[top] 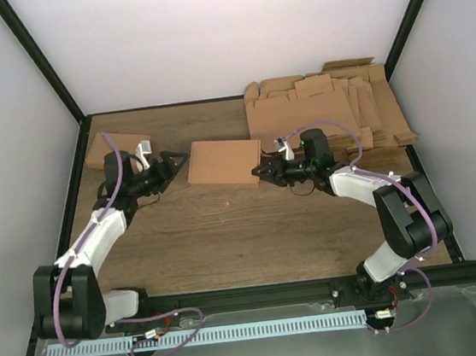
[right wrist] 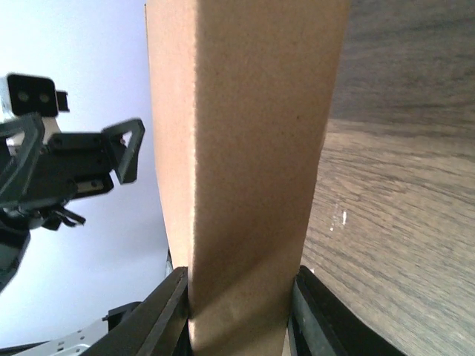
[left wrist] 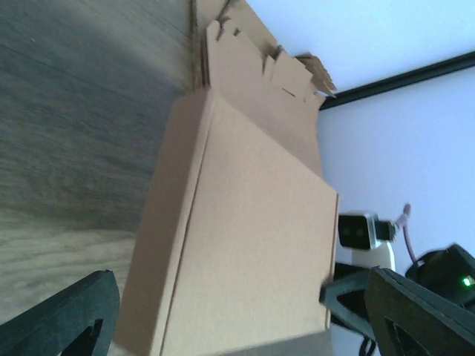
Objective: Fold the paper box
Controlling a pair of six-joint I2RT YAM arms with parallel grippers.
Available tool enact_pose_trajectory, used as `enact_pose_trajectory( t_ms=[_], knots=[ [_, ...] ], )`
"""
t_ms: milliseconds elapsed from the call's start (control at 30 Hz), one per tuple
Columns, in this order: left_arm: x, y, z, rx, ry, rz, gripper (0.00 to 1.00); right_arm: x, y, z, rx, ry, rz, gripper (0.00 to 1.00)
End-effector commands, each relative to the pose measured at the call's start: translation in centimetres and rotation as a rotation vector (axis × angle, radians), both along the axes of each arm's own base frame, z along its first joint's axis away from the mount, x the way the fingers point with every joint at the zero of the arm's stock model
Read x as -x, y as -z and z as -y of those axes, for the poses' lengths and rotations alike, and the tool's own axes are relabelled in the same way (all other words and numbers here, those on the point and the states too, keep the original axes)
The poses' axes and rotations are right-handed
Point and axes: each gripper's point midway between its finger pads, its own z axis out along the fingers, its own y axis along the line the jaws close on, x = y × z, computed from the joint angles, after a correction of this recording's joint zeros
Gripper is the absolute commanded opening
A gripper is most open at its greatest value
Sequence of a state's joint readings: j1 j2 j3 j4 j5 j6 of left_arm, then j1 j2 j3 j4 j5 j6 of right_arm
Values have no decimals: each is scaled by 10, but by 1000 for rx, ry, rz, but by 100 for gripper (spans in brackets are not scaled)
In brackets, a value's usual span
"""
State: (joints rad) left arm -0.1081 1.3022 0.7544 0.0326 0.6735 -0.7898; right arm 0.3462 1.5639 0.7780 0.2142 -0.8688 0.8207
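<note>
The paper box (top: 225,162) is plain brown, unprinted cardboard, folded into a shallow closed rectangle with a flat lid panel on top and a narrow side wall showing. It sits near the middle of the bench (top: 227,231), toward the far side, its right edge pinched in the right end effector (top: 260,172).

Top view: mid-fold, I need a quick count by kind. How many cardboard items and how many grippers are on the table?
Folded paper boxes: 2
Pile of flat cardboard sheets: 1
Grippers: 2, the left gripper and the right gripper
Total: 5
</note>
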Motion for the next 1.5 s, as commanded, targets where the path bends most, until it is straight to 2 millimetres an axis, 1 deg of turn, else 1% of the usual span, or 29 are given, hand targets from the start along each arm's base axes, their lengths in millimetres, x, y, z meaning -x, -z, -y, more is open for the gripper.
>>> enact_pose_trajectory(
  t_ms=[0,67,133,200,333,500,667,900,1000,1233,1300,1467],
  knots=[
    [20,-18,10,140,-54,12,96,-12,-37,-2,-63,1,72,33],
    [30,-27,24,189,-71,31,100,-15,-45,-3,-102,23,44,33],
    [37,-32,37,218,-84,41,100,-16,-51,-3,-135,49,24,34],
    [41,-36,46,254,-106,46,100,-16,-59,-2,-155,74,21,34],
    [43,-38,54,288,-133,65,100,-16,-71,-3,-160,106,18,35],
    [41,-45,61,335,-149,93,99,-9,-79,-18,-176,82,-25,35],
    [40,-55,69,359,-168,128,95,-2,-83,-31,-205,108,-87,34],
    [41,-44,71,375,-197,87,93,3,-93,-46,-242,101,-119,33],
    [40,-41,71,371,-204,75,90,5,-94,-49,-246,92,-121,33],
    [37,-28,74,369,-209,39,88,12,-97,-58,-254,65,-127,33],
    [37,-27,75,373,-209,38,82,13,-97,-59,-253,62,-128,33],
    [34,-32,75,383,-213,53,59,15,-93,-60,-246,63,-139,34]
  ],
)
